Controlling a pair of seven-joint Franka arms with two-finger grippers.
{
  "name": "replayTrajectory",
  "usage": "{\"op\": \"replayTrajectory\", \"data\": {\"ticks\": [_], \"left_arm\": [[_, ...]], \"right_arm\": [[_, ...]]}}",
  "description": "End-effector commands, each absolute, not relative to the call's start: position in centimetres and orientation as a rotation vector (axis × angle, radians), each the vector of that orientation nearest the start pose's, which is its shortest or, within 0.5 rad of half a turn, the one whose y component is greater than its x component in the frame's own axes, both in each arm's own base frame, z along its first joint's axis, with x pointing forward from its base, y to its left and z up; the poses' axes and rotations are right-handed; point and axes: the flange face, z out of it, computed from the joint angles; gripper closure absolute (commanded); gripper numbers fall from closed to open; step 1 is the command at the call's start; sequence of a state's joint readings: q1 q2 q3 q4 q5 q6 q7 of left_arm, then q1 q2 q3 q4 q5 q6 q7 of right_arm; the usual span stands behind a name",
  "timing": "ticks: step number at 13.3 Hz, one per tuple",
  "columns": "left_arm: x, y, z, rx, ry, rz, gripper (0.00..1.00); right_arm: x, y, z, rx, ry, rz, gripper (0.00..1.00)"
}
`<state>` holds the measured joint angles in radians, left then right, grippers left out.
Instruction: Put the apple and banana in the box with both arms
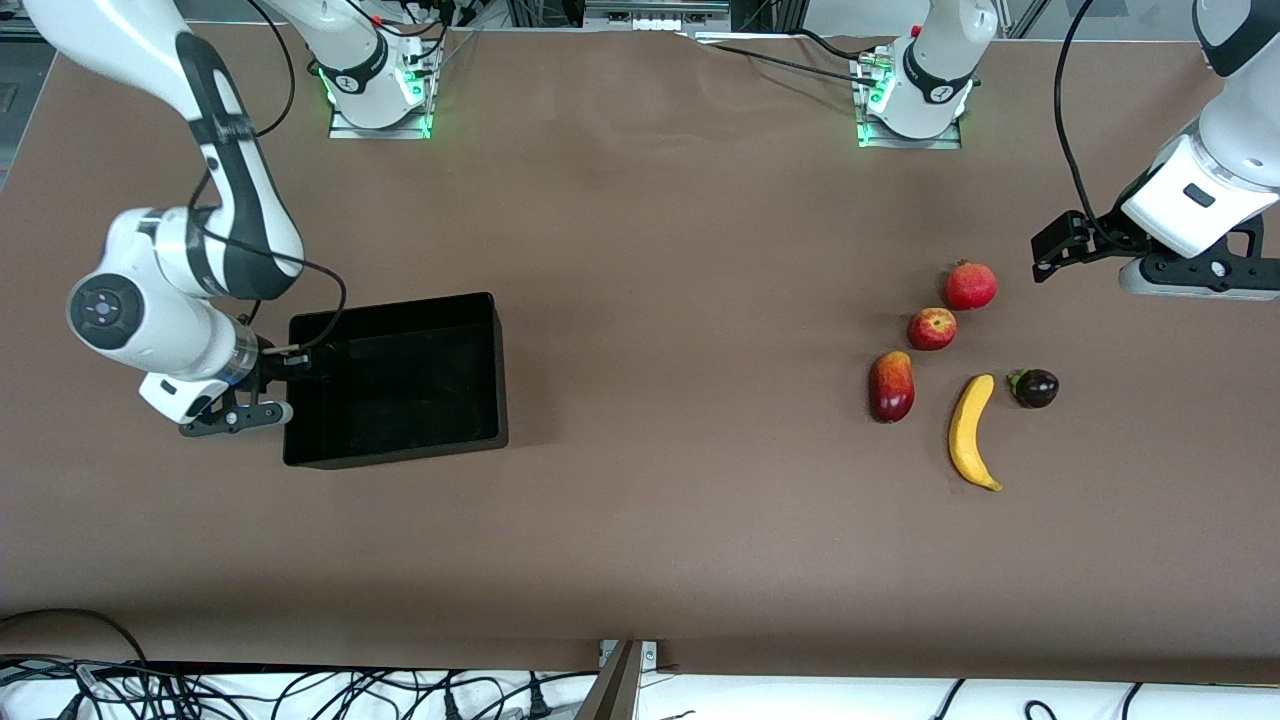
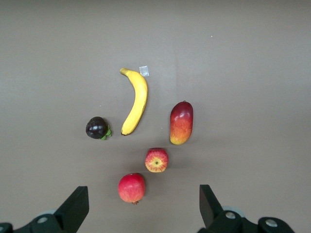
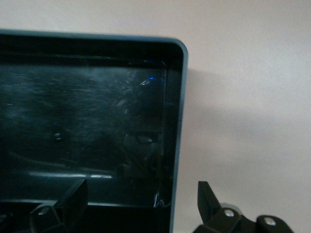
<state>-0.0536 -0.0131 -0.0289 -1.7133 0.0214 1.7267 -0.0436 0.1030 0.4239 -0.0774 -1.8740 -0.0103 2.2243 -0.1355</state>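
Gaping empty over the counter (image 1: 640, 250), the left pincer (image 2: 141, 206) faces a smooth, firm apple (image 1: 931, 328) — grip its widest girth — while the right pincer (image 3: 141, 204), spread too, straddles the box (image 1: 490, 330) wall.

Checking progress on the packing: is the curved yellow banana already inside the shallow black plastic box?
No, the curved yellow banana lies on the brown table among the other fruits, apart from the shallow black plastic box.

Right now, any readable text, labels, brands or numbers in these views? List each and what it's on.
None readable.
Right arm's base, left arm's base: a small dark round mark on each, too small to read.
Banana: a small pale square lies on the table by its tip; no print can be made out on it.
Box, apple: no markings.
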Motion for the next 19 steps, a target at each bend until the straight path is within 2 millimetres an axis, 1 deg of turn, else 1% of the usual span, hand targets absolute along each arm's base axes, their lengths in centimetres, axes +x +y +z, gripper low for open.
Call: {"op": "replayTrajectory", "data": {"ticks": [1, 2, 3, 4, 5, 7, 8, 9, 11, 13, 14, 15, 16, 17, 18, 19], "left_arm": [[55.8, -4.7, 58.5, -3.137, 0.061, -0.039, 0.0], [55.8, -4.7, 58.5, -3.137, 0.061, -0.039, 0.0], [55.8, -4.7, 58.5, -3.137, 0.061, -0.039, 0.0], [55.8, -4.7, 58.5, -3.137, 0.061, -0.039, 0.0], [55.8, -4.7, 58.5, -3.137, 0.061, -0.039, 0.0], [55.8, -4.7, 58.5, -3.137, 0.061, -0.039, 0.0], [55.8, -4.7, 58.5, -3.139, 0.042, -0.036, 0.0], [55.7, -4.6, 58.3, -3.139, 0.044, -0.017, 0.0], [55.6, -4.7, 58.4, -3.139, 0.041, -0.015, 0.0], [55.7, -4.2, 58.3, -3.138, 0.046, -0.01, 0.0], [55.7, -4.2, 58.3, -3.138, 0.039, -0.01, 0.0], [55.7, -4.2, 58.3, -3.138, 0.032, -0.01, 0.0], [55.7, -4.2, 58.3, -3.138, 0.029, -0.008, 0.0], [55.7, -4.2, 58.3, -3.138, 0.032, -0.008, 0.0], [55.7, -4.2, 58.3, -3.138, 0.029, -0.01, 0.0], [55.7, -4.3, 58.3, -3.138, 0.032, -0.01, 0.0]], "right_arm": [[61.7, 0.3, 25.5, -3.163, -0.22, 0.116, 0.02], [61.5, -0.1, 24.8, -3.163, -0.211, 0.119, 0.09], [61.1, -0.4, 24.3, -3.163, -0.201, 0.126, 0.2], [60.8, -0.4, 23.6, -3.163, -0.204, 0.119, 0.35], [60.6, -0.5, 23.2, -3.163, -0.204, 0.114, 0.47], [60.4, -0.5, 23.2, -3.163, -0.202, 0.119, 0.7], [60.5, -0.5, 23.2, -3.163, -0.204, 0.116, 0.9], [60.5, -0.4, 23.4, -3.162, -0.206, 0.119, 1.0], [60.9, -0.3, 24.1, -3.162, -0.211, 0.102, 1.0], [62.2, 1.4, 25.9, -3.152, -0.259, 0.062, 1.0], [62.8, 3.9, 27.2, -3.111, -0.269, 0.049, 1.0], [63.5, 6.9, 28.9, -3.062, -0.267, 0.025, 1.0], [64.1, 10.3, 30.5, -3.044, -0.268, 0.017, 1.0], [64.3, 13.9, 31.8, -3.042, -0.261, 0.022, 1.0], [64.1, 18.1, 32.7, -3.045, -0.223, 0.042, 1.0], [63.8, 21.8, 33.1, -3.048, -0.204, 0.053, 1.0]]}}
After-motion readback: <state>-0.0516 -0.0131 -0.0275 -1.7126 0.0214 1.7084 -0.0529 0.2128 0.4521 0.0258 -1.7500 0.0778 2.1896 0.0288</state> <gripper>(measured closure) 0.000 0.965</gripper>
